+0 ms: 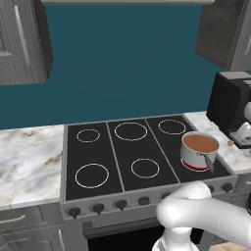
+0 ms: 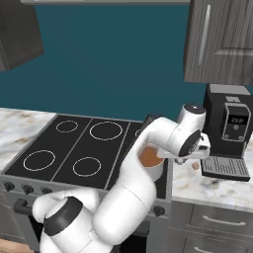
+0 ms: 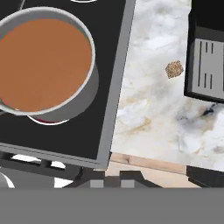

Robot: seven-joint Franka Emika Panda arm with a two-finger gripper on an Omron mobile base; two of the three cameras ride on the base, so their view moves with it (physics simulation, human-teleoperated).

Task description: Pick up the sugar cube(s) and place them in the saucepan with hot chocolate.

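The saucepan [image 3: 43, 65], silver and full of brown hot chocolate, stands on the front right burner of the stove [image 1: 199, 149]. A tiny tan sugar cube [image 3: 174, 69] lies on the marble counter between the stove and the coffee machine [image 1: 230, 143] [image 2: 195, 166]. My gripper [image 3: 112, 181] hovers above the counter's front edge, nearer to me than the cube and right of the saucepan. Its fingertips [image 3: 97, 182] stand apart, open, with nothing between them. In the right base view the hand [image 2: 193, 146] hangs just over the cube.
A black coffee machine [image 2: 228, 128] with a slotted drip tray [image 3: 208, 65] stands right beside the cube. The black cooktop [image 1: 122, 152] has several ringed burners. Marble counter [image 1: 29, 162] stretches left of the stove. Cabinets hang overhead.
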